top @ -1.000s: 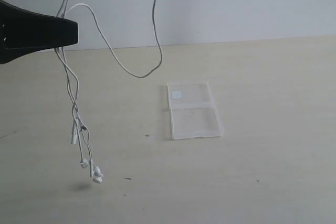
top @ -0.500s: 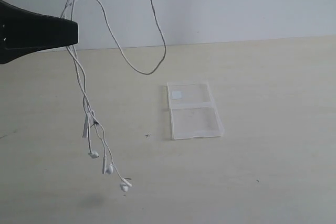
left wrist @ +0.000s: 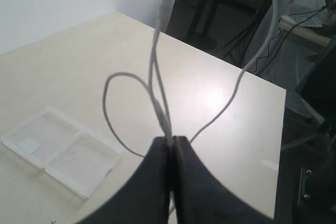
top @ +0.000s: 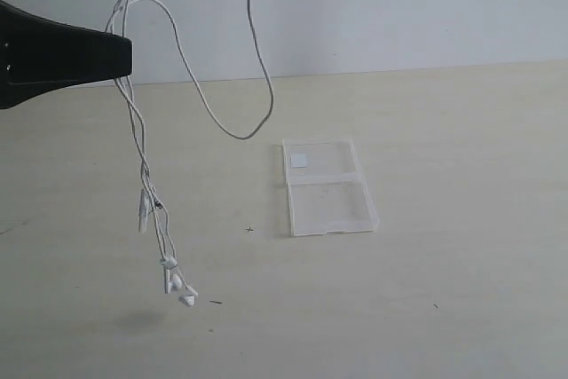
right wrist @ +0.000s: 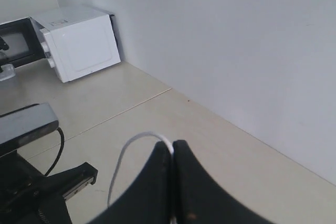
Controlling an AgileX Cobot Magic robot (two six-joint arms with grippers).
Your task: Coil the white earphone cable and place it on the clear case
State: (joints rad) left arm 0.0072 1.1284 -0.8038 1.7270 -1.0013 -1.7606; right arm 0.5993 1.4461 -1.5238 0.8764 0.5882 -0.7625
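At the upper left of the exterior frame, the left gripper (top: 124, 55) is clamped on several strands of the cable (top: 241, 138), whose earbuds (top: 177, 288) dangle above the table (top: 461, 246). The right gripper (right wrist: 172, 148) pinches another stretch. The case (top: 327, 185) lies open mid-frame, well apart. It is best to keep the loops small and let any swing settle before lowering them over the case.

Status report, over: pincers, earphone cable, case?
Left pincer shut on the white earphone cable; right pincer shut on it too. Cable hangs uncoiled, earbuds dangling off the table. Clear case open flat, nothing seen blocking it.
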